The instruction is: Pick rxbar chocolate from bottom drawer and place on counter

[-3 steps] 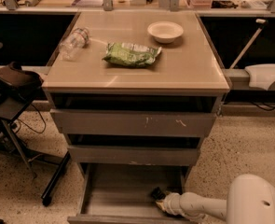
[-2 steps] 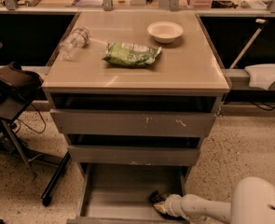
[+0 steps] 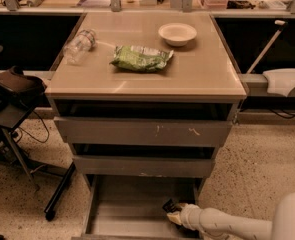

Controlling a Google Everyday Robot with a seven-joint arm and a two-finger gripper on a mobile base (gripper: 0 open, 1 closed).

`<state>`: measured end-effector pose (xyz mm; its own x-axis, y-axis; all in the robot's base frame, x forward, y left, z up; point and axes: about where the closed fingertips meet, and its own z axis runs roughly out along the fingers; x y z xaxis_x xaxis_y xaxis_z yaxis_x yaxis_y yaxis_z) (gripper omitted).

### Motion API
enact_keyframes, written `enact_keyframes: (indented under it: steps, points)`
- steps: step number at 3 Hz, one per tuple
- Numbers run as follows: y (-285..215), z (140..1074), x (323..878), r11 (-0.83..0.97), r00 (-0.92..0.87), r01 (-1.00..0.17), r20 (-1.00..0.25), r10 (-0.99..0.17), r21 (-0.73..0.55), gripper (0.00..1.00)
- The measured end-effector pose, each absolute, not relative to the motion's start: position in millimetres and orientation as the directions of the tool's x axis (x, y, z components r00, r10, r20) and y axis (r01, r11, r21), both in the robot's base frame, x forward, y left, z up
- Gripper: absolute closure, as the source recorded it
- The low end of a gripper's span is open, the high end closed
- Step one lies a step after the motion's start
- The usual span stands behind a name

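Pincer (image 3: 173, 213) has risen a little: it stays in the bottom drawer (image 3: 132, 204), at its right front, at the dark rxbar chocolate (image 3: 168, 204). Its grip cannot be told, nor can whether the lift has begun.

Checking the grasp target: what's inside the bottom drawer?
The gripper is in the bottom drawer, right side, at a small dark item, possibly the rxbar chocolate. The arm covers the floor beneath it.
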<state>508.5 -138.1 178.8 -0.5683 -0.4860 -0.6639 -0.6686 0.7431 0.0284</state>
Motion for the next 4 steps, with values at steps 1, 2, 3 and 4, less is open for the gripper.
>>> enact_keyframes:
  steps: [1, 2, 3, 4]
  points:
    - [-161, 272, 510, 0.781, -0.502, -0.621, -0.731, -0.462, -0.066, 1.00]
    - [-177, 364, 495, 0.814, -0.452, -0.564, -0.773, -0.445, -0.139, 1.00]
    - [-177, 444, 472, 0.824, -0.417, -0.539, -0.794, -0.442, -0.175, 1.00]
    - [-172, 528, 465, 0.842, -0.397, -0.509, -0.819, -0.414, -0.179, 1.00]
